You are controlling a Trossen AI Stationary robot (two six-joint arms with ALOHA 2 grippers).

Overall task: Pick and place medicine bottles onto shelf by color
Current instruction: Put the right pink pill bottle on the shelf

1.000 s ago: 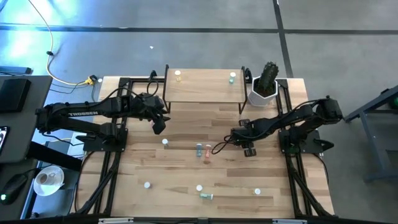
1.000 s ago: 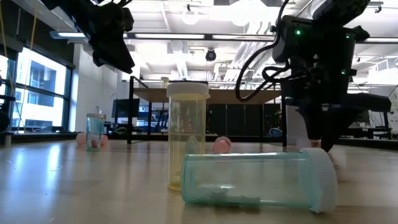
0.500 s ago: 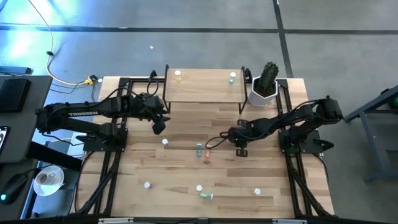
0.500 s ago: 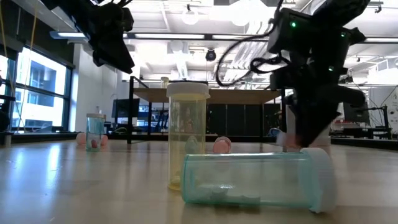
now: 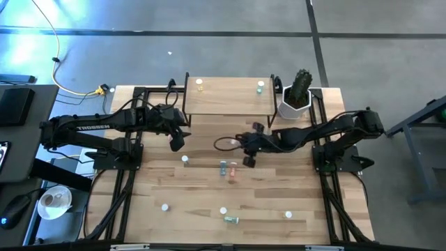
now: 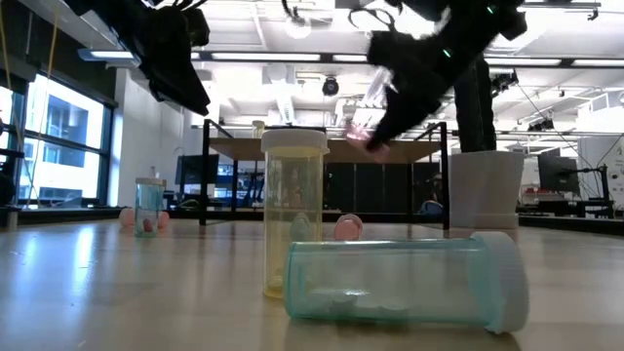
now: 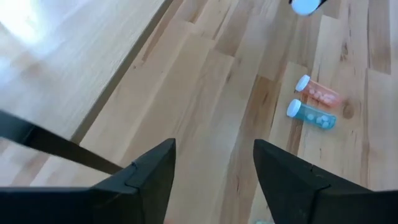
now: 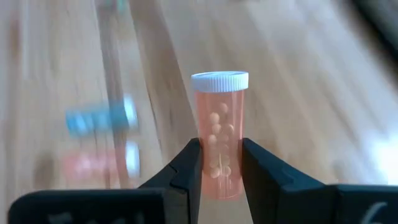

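**Right pincer holds a pink bottle aloft; left pincer hangs wide and empty**

Left first: the left gripper (image 5: 178, 143) hangs above the table just in front of the shelf's left legs, its two fingers (image 7: 149, 177) spread wide with nothing between them. Below and ahead of it a white-capped bottle (image 5: 185, 160) stands on the tabletop (image 5: 160, 185). Farther ahead, toward the other arm, a pink bottle (image 7: 318, 93) and a blue bottle (image 7: 311, 115) lie on their sides just beside each other.

Behind both pincers stands the shelf (image 5: 228, 99), with a yellow bottle (image 5: 199, 83) near its left rear corner and a green bottle (image 5: 260, 86) near its right rear corner.

The right gripper (image 5: 248, 160) reaches in from the right, just past the lying pair. Its fingers (image 8: 189, 171) are clamped narrowly on the lower body of a held pink bottle (image 8: 219, 146), which is tilted, white cap up, pale pills visible inside. In the low view this bottle (image 6: 373, 141) is well clear of the table.

Nearest the table's front edge, well away from both pincers, a clear yellow bottle (image 6: 293, 214) stands upright just behind a lying green bottle (image 6: 405, 283).
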